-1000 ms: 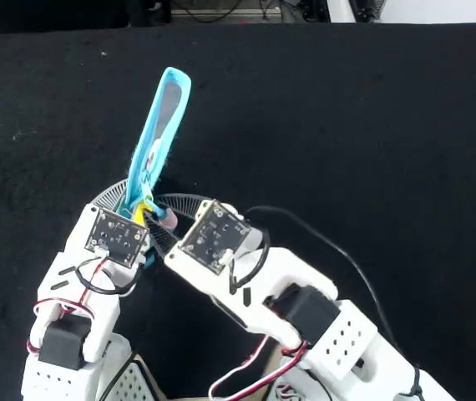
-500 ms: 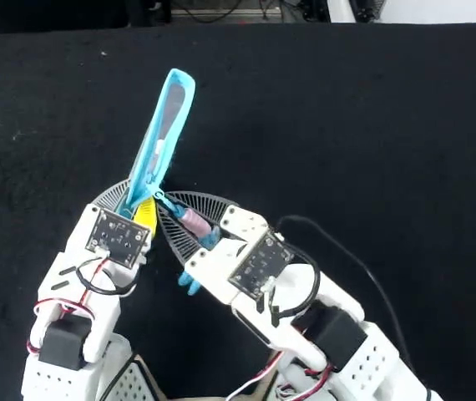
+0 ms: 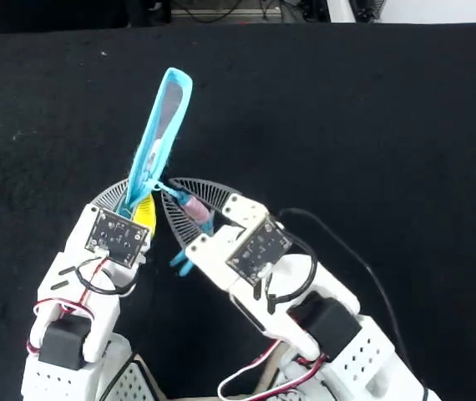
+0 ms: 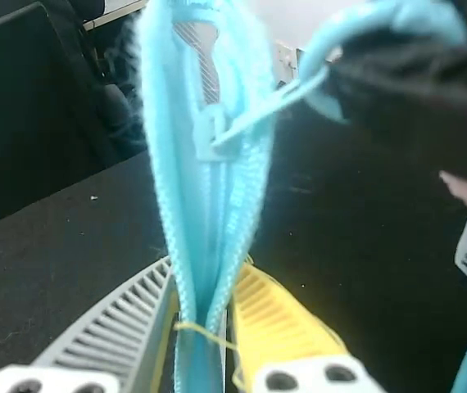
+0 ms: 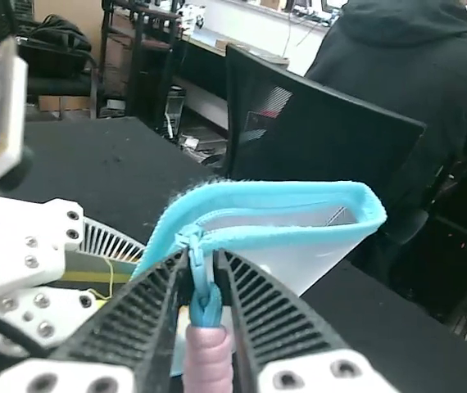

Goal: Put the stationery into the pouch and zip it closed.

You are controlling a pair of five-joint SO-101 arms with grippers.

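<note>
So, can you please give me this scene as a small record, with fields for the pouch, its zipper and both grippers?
pouch: light blue pouch, held up above the black table, zipper side up
zipper: blue zipper pull, near the pouch end that the left arm holds; cannot tell how far it is closed
left arm: left gripper shut on one end of the pouch
right arm: right gripper shut on the zipper pull

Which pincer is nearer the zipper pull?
Right. The right pincer is shut on the zipper pull; the left pincer grips the end of the blue pouch beside it.
</note>
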